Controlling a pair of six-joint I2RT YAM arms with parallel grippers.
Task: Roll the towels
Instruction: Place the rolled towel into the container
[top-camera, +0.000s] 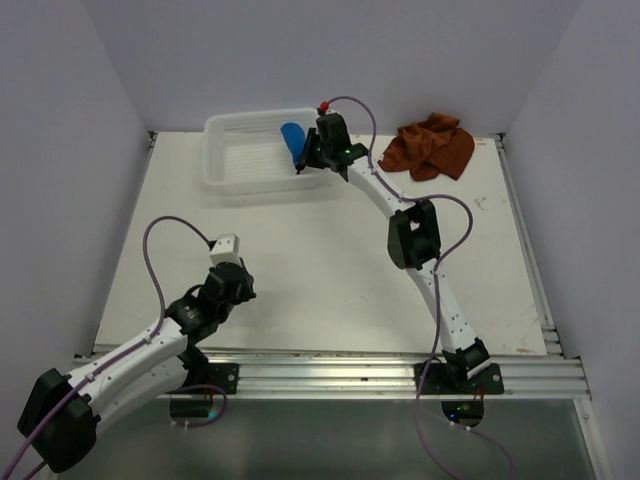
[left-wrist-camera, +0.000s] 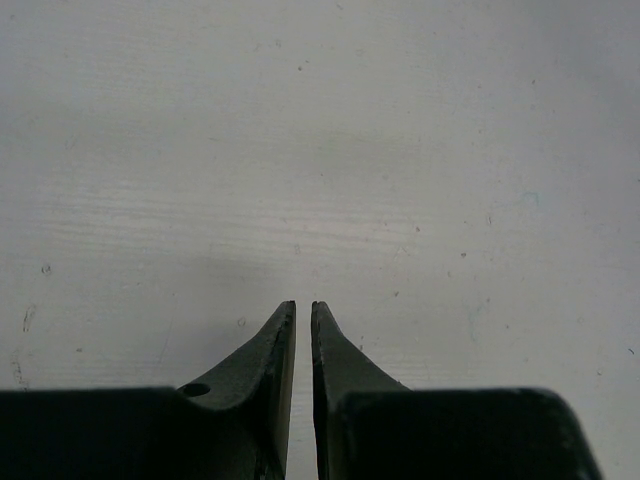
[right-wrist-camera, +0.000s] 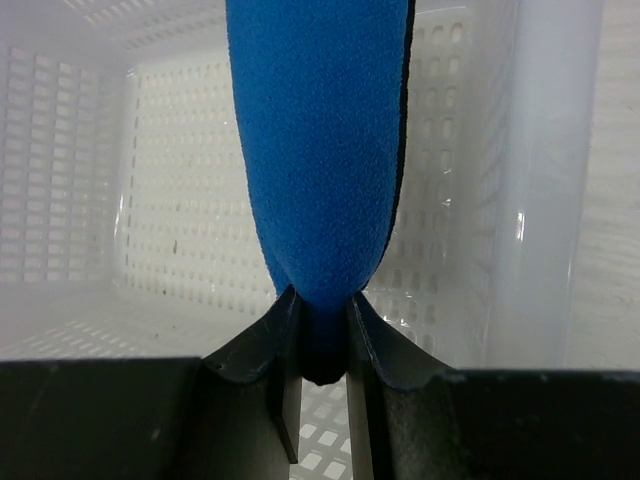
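At the near left of the desk (top-camera: 330, 280), the left end effector (left-wrist-camera: 303, 305) hung almost pressed together on nothing, well apart from both towels. Farther back, over the white basket (top-camera: 225, 128), the right end effector (right-wrist-camera: 320, 300) pinched one end of the rolled blue towel (right-wrist-camera: 320, 150), its long axis running straight out ahead of it. Rightward, the rust-brown towel (top-camera: 430, 147) lay crumpled by the far edge, nearer the right arm.

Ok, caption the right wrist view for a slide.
Right end effector gripping the rolled blue towel at the white mesh basket.
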